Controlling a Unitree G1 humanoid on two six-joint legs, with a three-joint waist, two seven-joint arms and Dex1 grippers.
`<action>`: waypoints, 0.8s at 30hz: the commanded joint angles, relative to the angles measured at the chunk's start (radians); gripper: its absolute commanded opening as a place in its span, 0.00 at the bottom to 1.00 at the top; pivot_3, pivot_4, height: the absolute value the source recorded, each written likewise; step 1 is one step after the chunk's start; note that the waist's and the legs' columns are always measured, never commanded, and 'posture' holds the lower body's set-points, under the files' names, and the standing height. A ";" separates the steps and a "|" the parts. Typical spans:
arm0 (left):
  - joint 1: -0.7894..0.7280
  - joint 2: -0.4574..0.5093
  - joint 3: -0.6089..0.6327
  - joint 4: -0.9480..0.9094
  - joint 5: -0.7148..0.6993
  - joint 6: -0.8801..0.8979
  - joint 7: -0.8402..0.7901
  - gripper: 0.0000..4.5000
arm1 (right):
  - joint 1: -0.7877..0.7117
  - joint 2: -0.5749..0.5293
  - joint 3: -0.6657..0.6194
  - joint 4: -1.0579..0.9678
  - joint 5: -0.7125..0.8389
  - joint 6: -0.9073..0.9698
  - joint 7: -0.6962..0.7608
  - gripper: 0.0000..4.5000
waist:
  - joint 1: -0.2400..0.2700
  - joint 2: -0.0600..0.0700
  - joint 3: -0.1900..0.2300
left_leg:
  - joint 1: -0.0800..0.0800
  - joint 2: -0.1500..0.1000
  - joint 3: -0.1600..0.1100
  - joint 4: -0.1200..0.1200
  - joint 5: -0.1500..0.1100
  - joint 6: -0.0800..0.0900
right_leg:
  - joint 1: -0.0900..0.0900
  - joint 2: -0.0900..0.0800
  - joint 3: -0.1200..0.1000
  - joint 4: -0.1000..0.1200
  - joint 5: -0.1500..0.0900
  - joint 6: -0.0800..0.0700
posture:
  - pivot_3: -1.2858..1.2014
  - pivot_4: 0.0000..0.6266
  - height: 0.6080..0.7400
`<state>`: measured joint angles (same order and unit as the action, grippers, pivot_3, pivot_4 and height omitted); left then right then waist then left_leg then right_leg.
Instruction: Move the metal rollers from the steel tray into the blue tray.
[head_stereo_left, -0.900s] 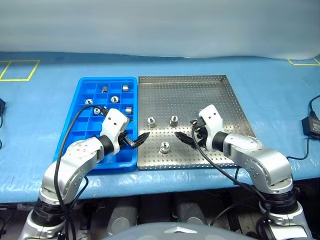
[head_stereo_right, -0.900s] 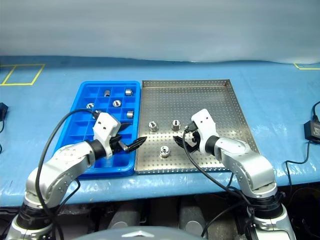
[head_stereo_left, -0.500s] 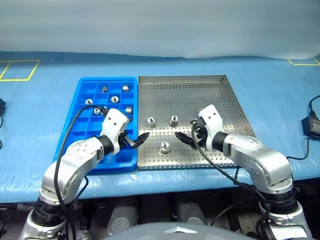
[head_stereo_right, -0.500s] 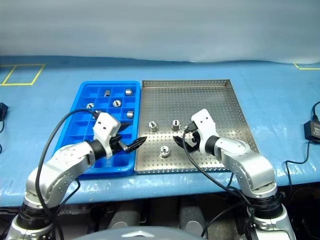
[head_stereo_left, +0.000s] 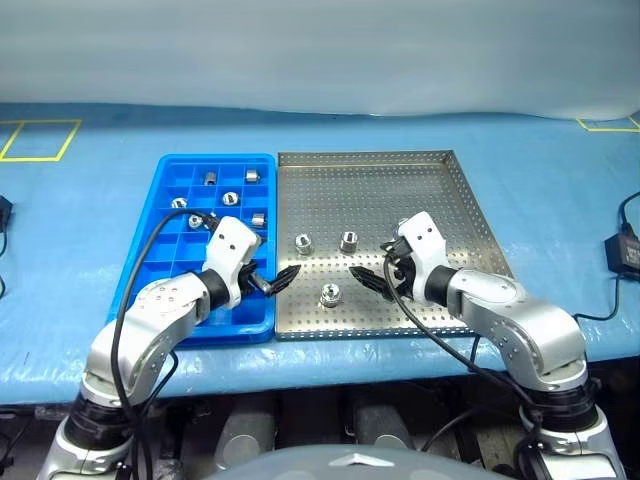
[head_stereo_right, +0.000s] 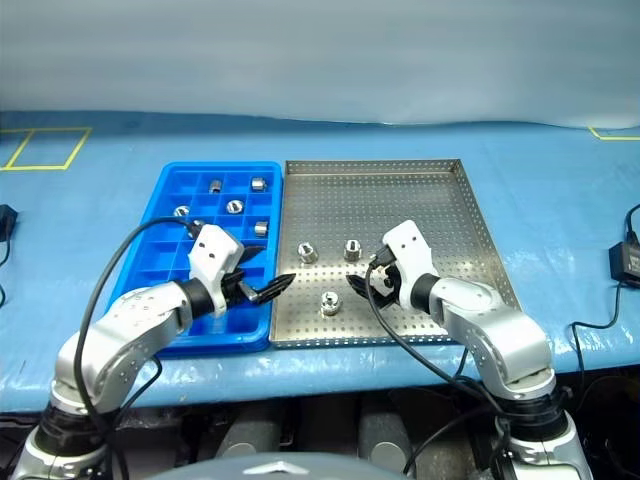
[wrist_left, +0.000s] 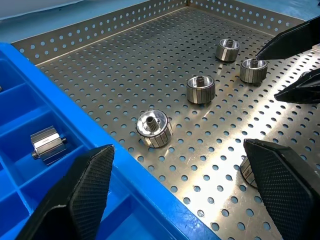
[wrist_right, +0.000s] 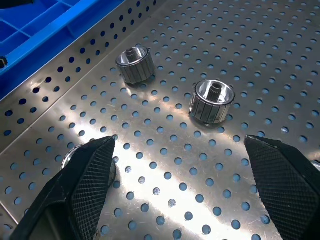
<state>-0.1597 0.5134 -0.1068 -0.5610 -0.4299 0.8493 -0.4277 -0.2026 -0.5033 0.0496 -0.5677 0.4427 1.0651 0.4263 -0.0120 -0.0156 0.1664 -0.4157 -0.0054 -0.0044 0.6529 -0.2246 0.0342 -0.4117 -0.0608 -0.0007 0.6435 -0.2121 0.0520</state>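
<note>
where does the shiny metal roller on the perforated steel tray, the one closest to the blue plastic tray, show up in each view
Left eye view: the small shiny metal roller is leftmost on the grey perforated steel tray.
Right eye view: leftmost again.
Left wrist view: beside the blue wall.
Right wrist view: the one nearer the blue wall.
Shared landmark: the bright blue compartment tray along the steel tray's side.

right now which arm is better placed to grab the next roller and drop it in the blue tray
Probably left. The left gripper is open beside the blue tray, close to the nearest roller. The right gripper is farther from both that roller and the tray.
</note>
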 joint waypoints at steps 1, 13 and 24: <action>-0.047 0.009 -0.029 0.005 0.017 -0.014 -0.029 1.00 | 0.021 -0.020 -0.018 -0.061 0.015 -0.043 0.027 0.97 | -0.002 0.000 0.000 | 0.000 0.000 0.000 0.000 0.000 0.000 | 0.000 0.000 0.000 0.000 0.000 0.001 | 0.49 0.24 1.00; -0.273 0.046 -0.316 0.218 0.146 -0.048 -0.232 1.00 | 0.131 -0.015 -0.066 -0.158 0.053 -0.144 0.050 0.97 | -0.028 0.000 0.000 | 0.000 0.000 0.001 0.002 0.000 0.000 | 0.001 0.001 0.000 0.001 -0.002 0.005 | 0.45 0.24 1.00; -0.335 0.011 -0.423 0.390 0.259 -0.092 -0.316 1.00 | 0.179 -0.008 -0.083 -0.200 0.049 -0.151 0.007 0.97 | -0.065 0.001 -0.001 | 0.001 0.001 0.001 0.002 0.000 0.001 | 0.000 0.001 0.002 0.001 -0.002 0.005 | 0.43 0.24 1.00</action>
<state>-0.4898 0.5275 -0.5216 -0.1879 -0.1929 0.7625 -0.7312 -0.0221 -0.5138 -0.0111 -0.7209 0.4821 0.9355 0.4406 -0.0769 -0.0148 0.1658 -0.4148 -0.0045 -0.0029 0.6551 -0.2249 0.0348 -0.4113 -0.0602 0.0015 0.6448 -0.2139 0.0572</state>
